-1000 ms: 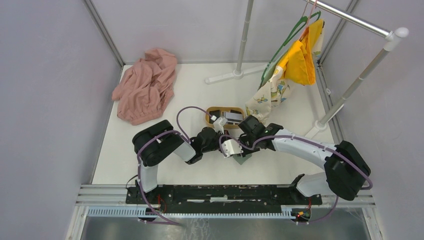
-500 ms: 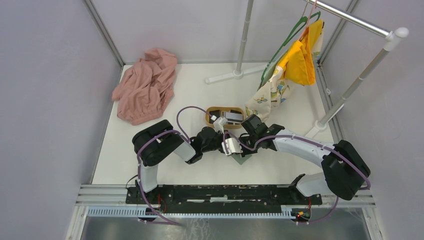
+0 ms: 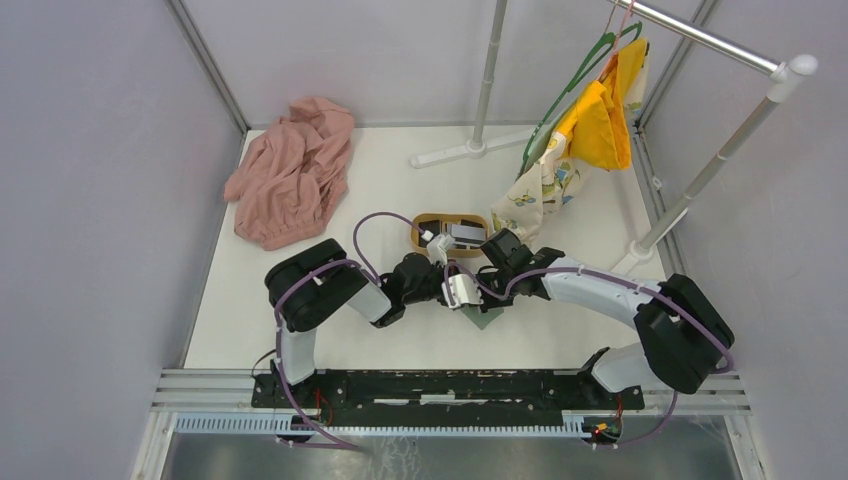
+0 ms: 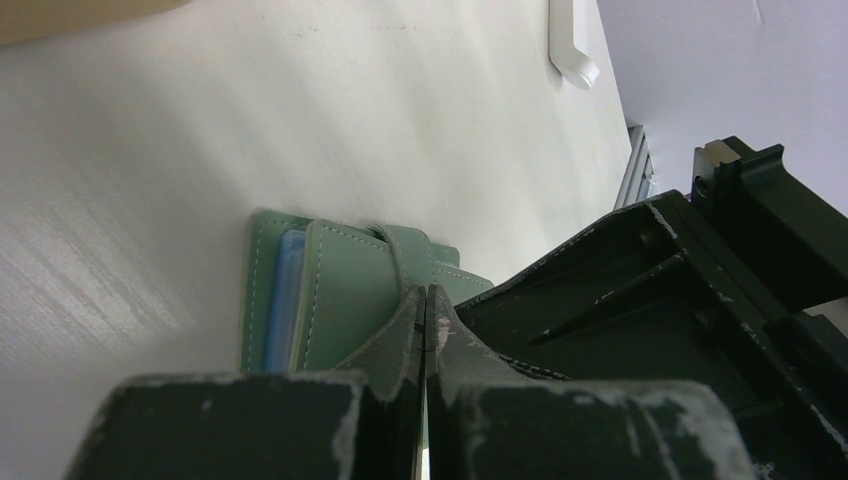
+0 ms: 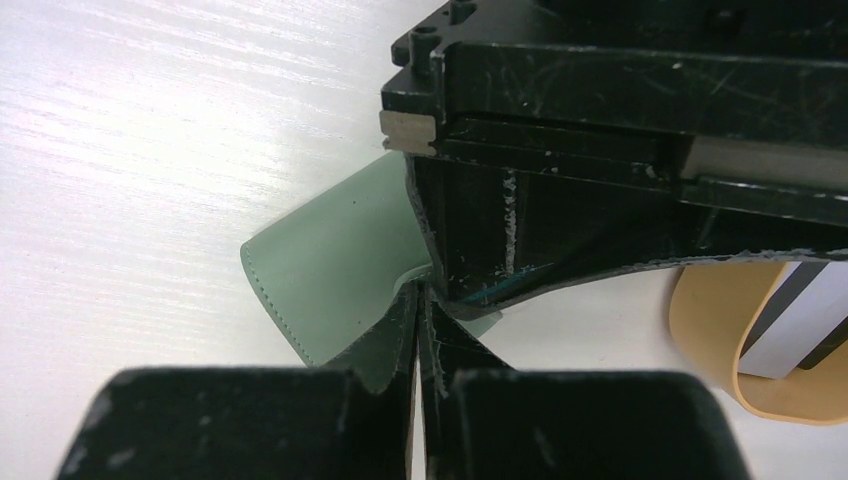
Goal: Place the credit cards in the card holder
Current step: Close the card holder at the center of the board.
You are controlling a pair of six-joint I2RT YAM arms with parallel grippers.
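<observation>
Left tool (image 4: 424,305) and right tool (image 5: 415,305) closed

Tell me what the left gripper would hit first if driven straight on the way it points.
The card holder. The left gripper is shut and seems to pinch its tab, so any advance presses the holder against the table; depth is unclear.

Near side of wooden tray (image 3: 450,233) is blocked. Left end effector (image 4: 424,320) and right end effector (image 5: 417,320), both pinched closed, meet there over the card holder (image 3: 487,319) with no gap to pass between. A purple cable (image 3: 365,235) loops just left of tray. Further left the bench (image 3: 230,300) is bare out to the pink cloth (image 3: 293,170), far-left of tray. Behind tray is the rack foot (image 3: 470,150). Hanging garments (image 3: 585,125) overhang far-right of tray. Right of tray is obstructed by the right arm and hanging cloth.
</observation>
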